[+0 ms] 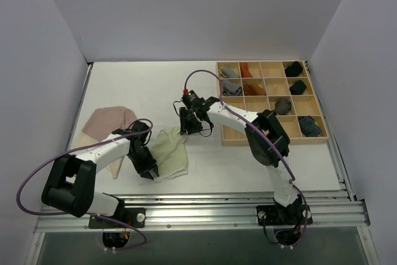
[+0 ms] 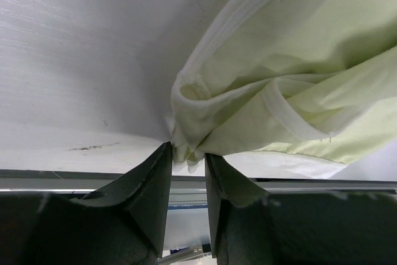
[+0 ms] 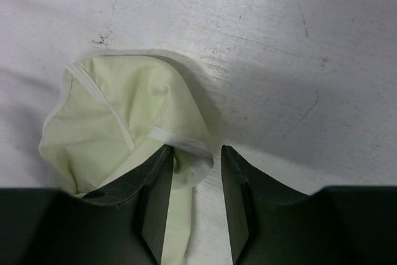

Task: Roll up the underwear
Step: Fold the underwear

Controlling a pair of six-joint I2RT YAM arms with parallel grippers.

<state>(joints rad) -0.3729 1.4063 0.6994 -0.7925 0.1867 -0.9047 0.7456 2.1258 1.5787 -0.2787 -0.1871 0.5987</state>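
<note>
Your left gripper (image 2: pixel 189 151) is clenched on a bunched hem of the yellow-green underwear (image 1: pixel 170 153), which lies on the table (image 1: pixel 142 85) between the arms; the right gripper (image 3: pixel 197 150) straddles its far corner (clamped or not, I cannot tell). The pink underwear (image 1: pixel 108 121) lies spread at the left, partly behind your left arm

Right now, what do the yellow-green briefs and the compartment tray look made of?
The yellow-green briefs: soft matte cloth, perhaps cotton knit; they bunch into folds, with white stitched edging. The tray: pale bare-looking wood, judging by its tan walls; grain not visible.
</note>
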